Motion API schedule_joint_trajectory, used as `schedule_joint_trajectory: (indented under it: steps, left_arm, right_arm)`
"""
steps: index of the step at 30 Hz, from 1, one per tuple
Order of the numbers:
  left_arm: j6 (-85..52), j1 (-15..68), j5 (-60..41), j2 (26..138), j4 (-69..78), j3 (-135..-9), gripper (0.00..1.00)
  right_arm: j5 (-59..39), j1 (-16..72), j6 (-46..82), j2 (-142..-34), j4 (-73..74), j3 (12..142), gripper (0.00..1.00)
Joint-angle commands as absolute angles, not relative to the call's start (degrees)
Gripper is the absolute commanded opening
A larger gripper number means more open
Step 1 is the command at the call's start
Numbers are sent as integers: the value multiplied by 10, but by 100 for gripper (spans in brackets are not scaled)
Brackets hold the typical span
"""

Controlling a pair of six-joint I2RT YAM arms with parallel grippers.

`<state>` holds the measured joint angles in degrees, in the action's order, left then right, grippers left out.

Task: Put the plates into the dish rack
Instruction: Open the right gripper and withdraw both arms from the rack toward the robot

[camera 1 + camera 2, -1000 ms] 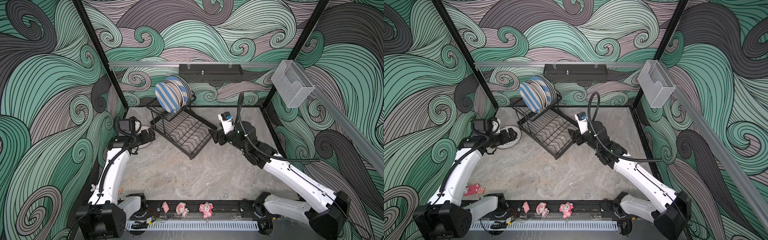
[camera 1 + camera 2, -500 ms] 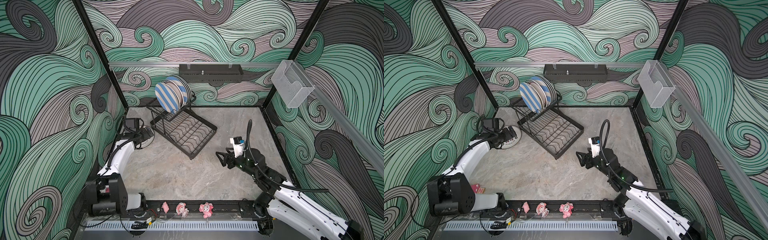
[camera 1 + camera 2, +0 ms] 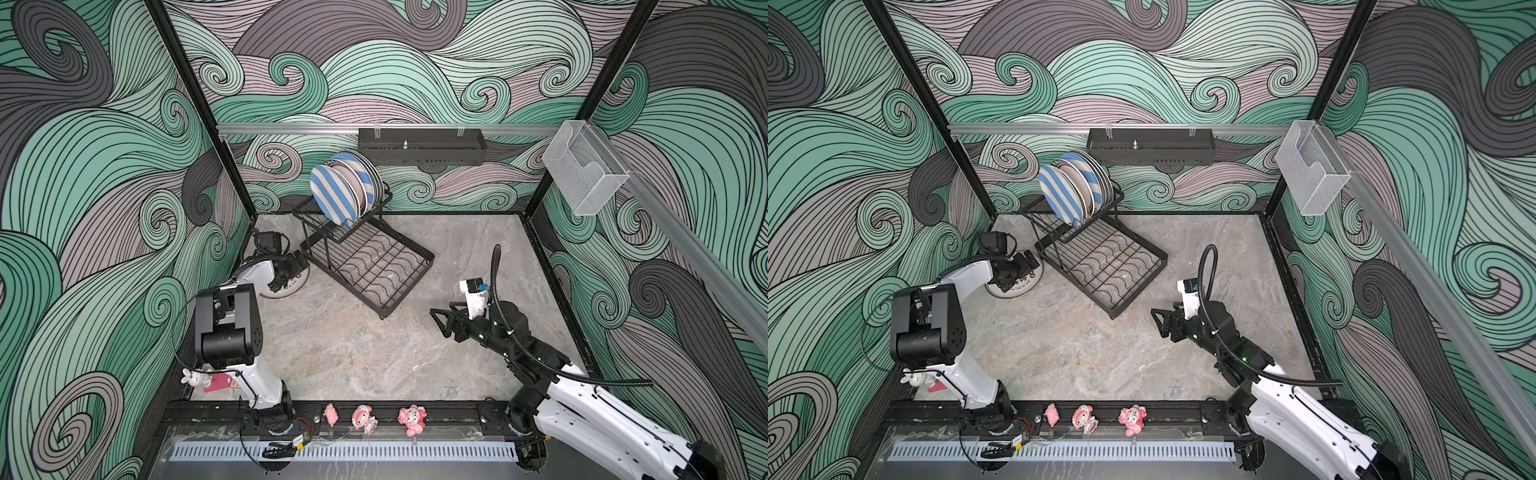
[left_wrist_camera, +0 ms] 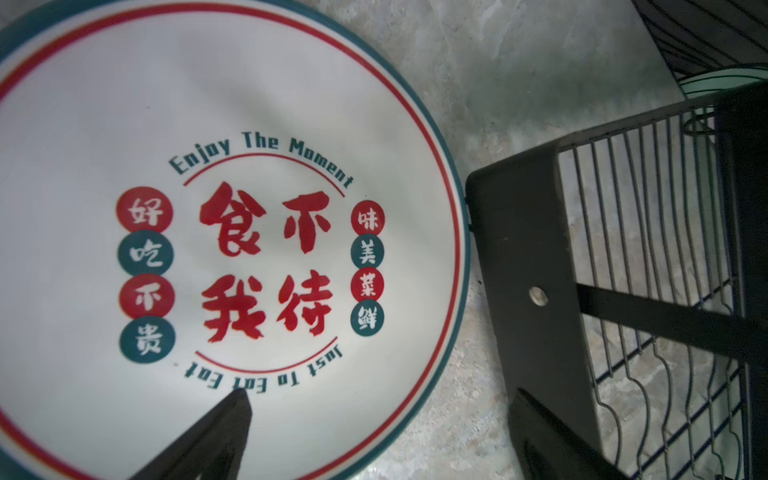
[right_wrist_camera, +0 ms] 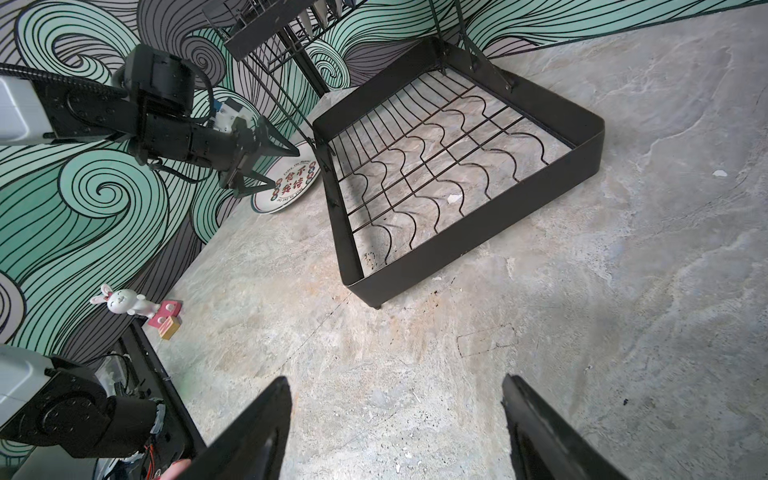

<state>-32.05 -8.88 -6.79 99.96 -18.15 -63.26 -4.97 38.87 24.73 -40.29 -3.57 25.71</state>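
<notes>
Several plates (image 3: 334,195) (image 3: 1061,193), blue-white striped ones among them, stand on edge in the raised upper basket of the black wire dish rack (image 3: 409,276) (image 3: 1142,272) (image 4: 519,249) (image 5: 457,232). Its lower grid tray holds nothing. One white plate (image 3: 297,286) (image 3: 1021,286) (image 4: 208,104) (image 5: 286,187) with red characters and a teal rim lies flat on the table, left of the rack. My left gripper (image 3: 297,268) (image 3: 1027,266) (image 4: 380,395) hovers open over its rim, one finger above the plate, the other outside it by the rack's corner. My right gripper (image 3: 438,318) (image 3: 1158,320) (image 5: 395,380) is open over bare table, front right of the rack.
A black perforated trough shelf (image 3: 422,145) hangs on the back rail. A white wire-mesh box (image 3: 584,174) hangs on the right rail. Small pink figurines (image 3: 365,417) line the front rail. A white rabbit figure (image 3: 195,378) and a pink block sit front left.
My right gripper has pulled back from beside the rack to the front right, still open. My left arm has folded at the elbow, while its gripper has edged right over the flat plate.
</notes>
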Motion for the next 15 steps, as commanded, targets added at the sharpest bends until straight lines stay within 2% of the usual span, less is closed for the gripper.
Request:
schedule_joint_trajectory:
  steps: [1, 15]
  left_arm:
    - [-331, -94, -86, 1022, -172, -665, 99]
    - [-324, -100, -98, 1051, -177, -651, 99]
  right_arm:
    - [-55, 385, 256, -396, -20, 244, 80]
    - [-83, 385, 267, -418, -6, 243, 79]
